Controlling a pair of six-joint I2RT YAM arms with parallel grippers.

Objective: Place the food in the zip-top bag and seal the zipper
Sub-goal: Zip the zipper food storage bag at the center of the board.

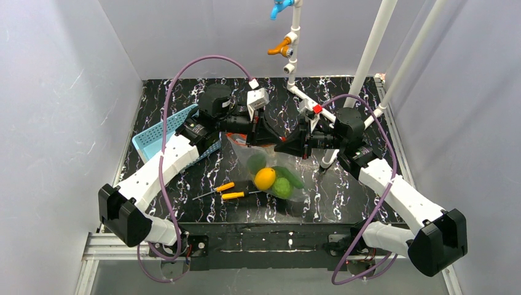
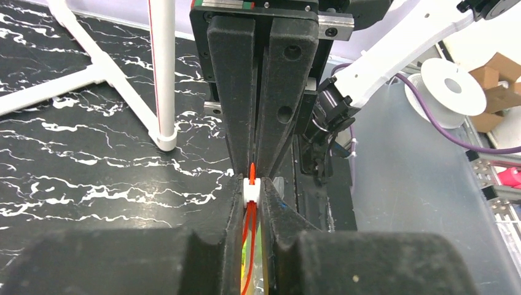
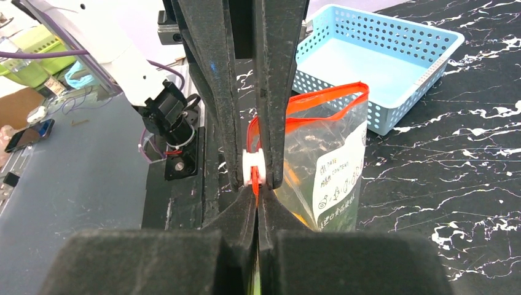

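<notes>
2 sets of jaws tip to tip at the mouth of the zip-top bag (image 3: pixel 319 153): left gripper (image 2: pixel 253 200) clamped on the white slider, right gripper (image 3: pixel 257 200) clamped on the zipper (image 3: pixel 319 101) beside it; food (image 1: pixel 270 178) inside, low in the bag on the table (image 1: pixel 196 212)

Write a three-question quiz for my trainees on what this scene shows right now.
1. How many screwdrivers lie on the table beside the zip-top bag?
2. Where is the yellow fruit? A) inside the zip-top bag B) in the blue basket C) among the screwdrivers
3. True or false: the blue basket holds the food.
Key: 1 two; 2 A; 3 false.
</notes>
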